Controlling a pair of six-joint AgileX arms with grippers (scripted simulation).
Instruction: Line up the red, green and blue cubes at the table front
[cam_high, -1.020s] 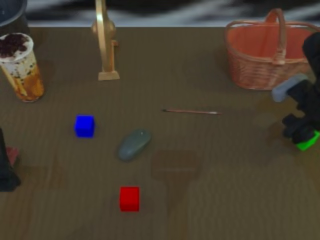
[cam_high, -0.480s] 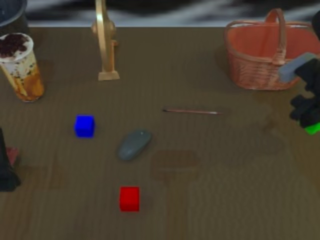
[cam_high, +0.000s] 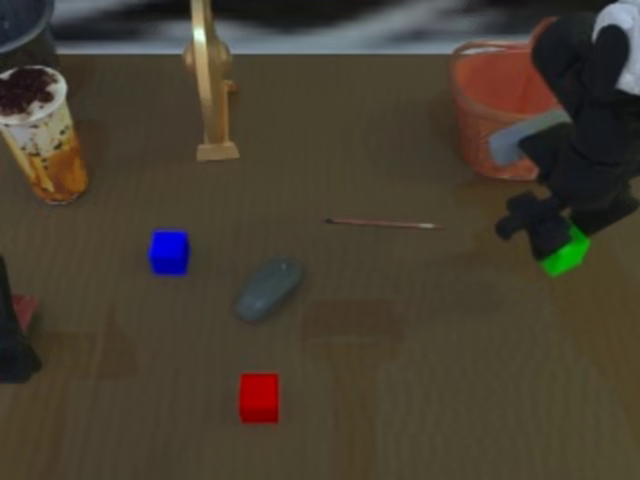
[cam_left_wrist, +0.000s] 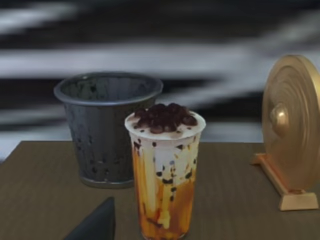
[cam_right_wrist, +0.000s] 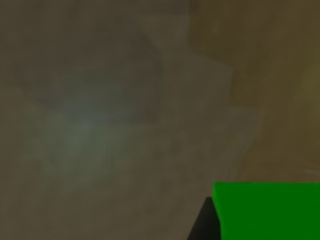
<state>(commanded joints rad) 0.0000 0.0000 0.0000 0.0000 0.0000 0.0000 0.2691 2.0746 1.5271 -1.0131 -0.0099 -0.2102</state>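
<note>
Just in front of the wicker basket (cam_high: 485, 110), at the right side of the counter (cam_high: 420, 400), the right pincer (cam_high: 552, 243) was closed on the green cube (cam_high: 564, 254). That cube protruded from below the black fingers and appeared to be held clear of the counter surface, though the top view did not settle this. The right wrist view showed one corner of the green cube (cam_right_wrist: 267, 210) with a dark finger (cam_right_wrist: 202, 222) against its side.

Relative to the grey oval stone (cam_high: 268, 289) at mid-counter:
- The blue cube (cam_high: 169, 252) sat on the counter to the stone's left and slightly to the rear, near but apart from it.
- The red cube (cam_high: 259, 397) sat toward the front edge, directly ahead of the stone and apart from it.
- A thin stick (cam_high: 382, 223) lay flat to the stone's right and rear.
- The green cube was well apart from the stone, far to its right.

The left arm (cam_high: 12, 335) was parked at the counter's left edge, left of the stone; its pincer state could not be determined. The left wrist view showed a topped drink cup (cam_left_wrist: 165, 172), a dark perforated bin (cam_left_wrist: 107, 127) behind it, and a gold disc on a stand (cam_left_wrist: 292, 132).
</note>
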